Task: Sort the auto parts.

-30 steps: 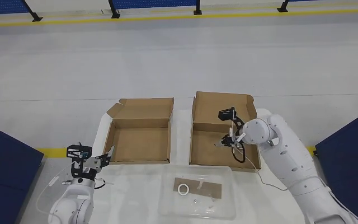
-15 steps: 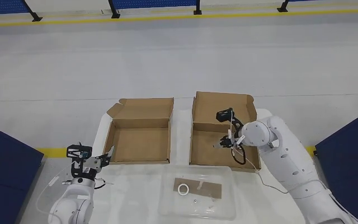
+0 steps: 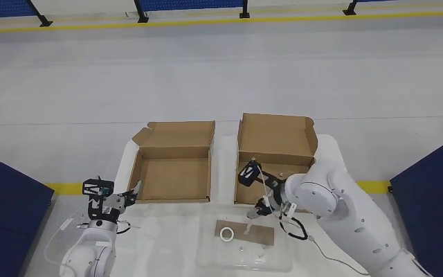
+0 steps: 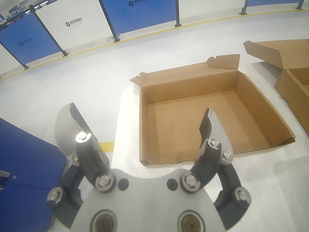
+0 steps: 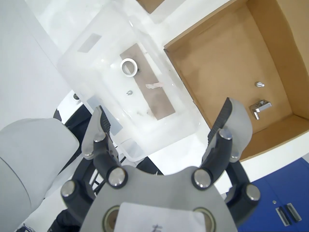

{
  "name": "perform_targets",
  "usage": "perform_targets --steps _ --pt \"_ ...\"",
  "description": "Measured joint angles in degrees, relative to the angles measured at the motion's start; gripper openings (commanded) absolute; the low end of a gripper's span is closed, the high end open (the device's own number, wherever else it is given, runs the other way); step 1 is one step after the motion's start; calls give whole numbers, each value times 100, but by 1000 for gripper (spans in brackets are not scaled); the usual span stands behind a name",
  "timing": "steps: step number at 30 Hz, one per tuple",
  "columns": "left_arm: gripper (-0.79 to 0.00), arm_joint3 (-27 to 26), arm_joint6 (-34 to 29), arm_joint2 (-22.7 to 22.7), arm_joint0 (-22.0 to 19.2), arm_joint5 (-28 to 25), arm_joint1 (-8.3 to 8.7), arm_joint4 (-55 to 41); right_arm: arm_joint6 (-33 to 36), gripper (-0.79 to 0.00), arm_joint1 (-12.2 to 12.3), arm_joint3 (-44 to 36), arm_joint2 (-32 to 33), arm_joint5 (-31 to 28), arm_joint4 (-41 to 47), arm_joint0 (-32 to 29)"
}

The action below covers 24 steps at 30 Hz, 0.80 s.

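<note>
Your right gripper (image 3: 257, 210) is hanging wide open, empty, at lower centre; the white ring (image 3: 226, 235) is lying just lower-left, inside the clear bin (image 3: 207, 251).

I read right-hand brown cardboard box (image 5: 229, 56) matt, clear plastic bin (image 5: 96, 39) glossy, silver L-shaped metal bracket (image 5: 260, 106) shiny, white tabletop (image 4: 126, 134) smooth.

The top camera sits high up and looks down on the whole counter (image 3: 223, 173) from far off. The left wrist camera sits right behind the left end effector (image 4: 140, 108), by the counter's left edge, and looks low across at the left box (image 4: 193, 121). The right wrist camera sits behind the right end effector (image 5: 164, 104) and looks down, close, on the clear tray (image 5: 101, 49) and the right box (image 5: 229, 56). The top camera sees both boxes and the tray too.
</note>
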Motion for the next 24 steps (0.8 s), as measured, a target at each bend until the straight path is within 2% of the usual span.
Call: perform_targets --steps 6,15,24 --pt "0 0 0 0 0 0 0 0 0 0 205 -123 -445 6 -91 92" --pt "0 0 0 0 0 0 0 0 -32 0 204 -144 -496 -49 -121 64" --pt "0 0 0 0 0 0 0 0 0 0 157 -196 -1349 -397 -550 138"
